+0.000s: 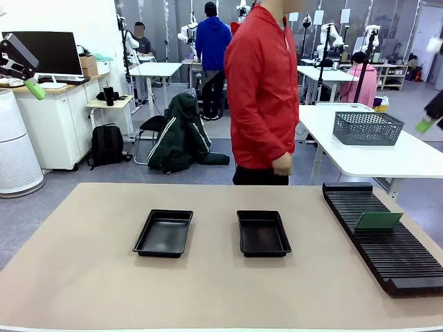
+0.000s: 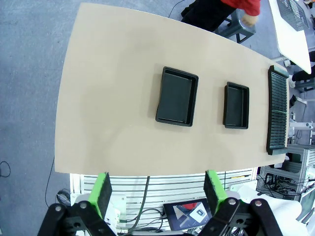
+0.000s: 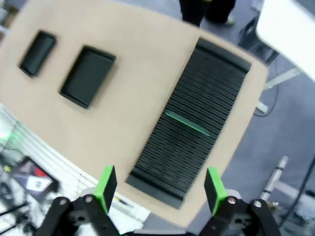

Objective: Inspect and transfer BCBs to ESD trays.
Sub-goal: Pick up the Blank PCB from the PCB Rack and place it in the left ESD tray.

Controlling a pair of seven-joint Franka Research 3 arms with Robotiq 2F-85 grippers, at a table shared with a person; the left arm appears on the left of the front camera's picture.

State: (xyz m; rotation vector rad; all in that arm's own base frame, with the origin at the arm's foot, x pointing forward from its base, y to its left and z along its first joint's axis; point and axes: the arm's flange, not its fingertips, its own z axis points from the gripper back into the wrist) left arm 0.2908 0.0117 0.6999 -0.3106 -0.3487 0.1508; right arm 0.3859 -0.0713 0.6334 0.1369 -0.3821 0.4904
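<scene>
two black trays (image 2: 176,96) beside rack (image 2: 277,110)

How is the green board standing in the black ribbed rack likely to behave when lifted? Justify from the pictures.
The board looks thin and flat: probably light and fairly stiff. It stands on edge, tilted in the rack, so a nudge may tip it.

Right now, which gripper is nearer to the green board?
Right. The right gripper hangs high on the side of the green board; the left gripper hangs across both trays from it.

Open-plan lab, white worktables (image 1: 387,160), a desk monitor (image 1: 48,52), people (image 1: 212,41) working farther off
</scene>
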